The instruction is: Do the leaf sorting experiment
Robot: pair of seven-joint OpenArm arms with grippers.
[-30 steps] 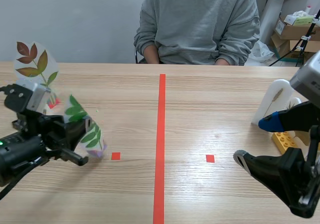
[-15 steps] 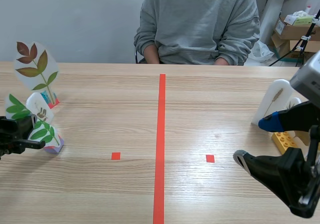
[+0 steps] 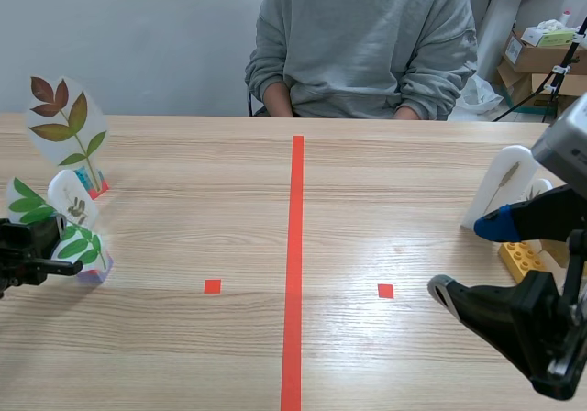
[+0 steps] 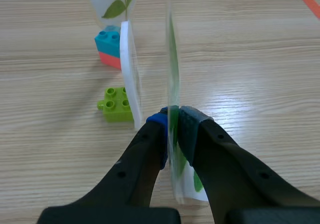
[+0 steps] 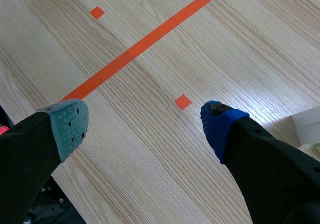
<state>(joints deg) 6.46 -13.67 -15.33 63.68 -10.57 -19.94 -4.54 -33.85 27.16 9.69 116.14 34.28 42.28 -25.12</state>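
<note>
My left end effector (image 4: pixel 172 122) is clamped on the laminated green-leaf card (image 4: pixel 172 59), its pads pinching the card edge-on, low down. That arm lies low at the left edge of the bench (image 3: pixel 367 200). The card stands upright just beside a small white card (image 4: pixel 129 69) in a lime block (image 4: pixel 116 104), and its foot seems to touch the bench. My right end effector (image 5: pixel 145 119) hangs wide apart and holds nothing.

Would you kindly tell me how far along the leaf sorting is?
Done: the brown-leaf card and small white card stand at the left. In hand: the left hand is shut on the green-leaf card beside them. Left: white cards by the yellow brick, apparently unsorted; the right hand is open.
</note>
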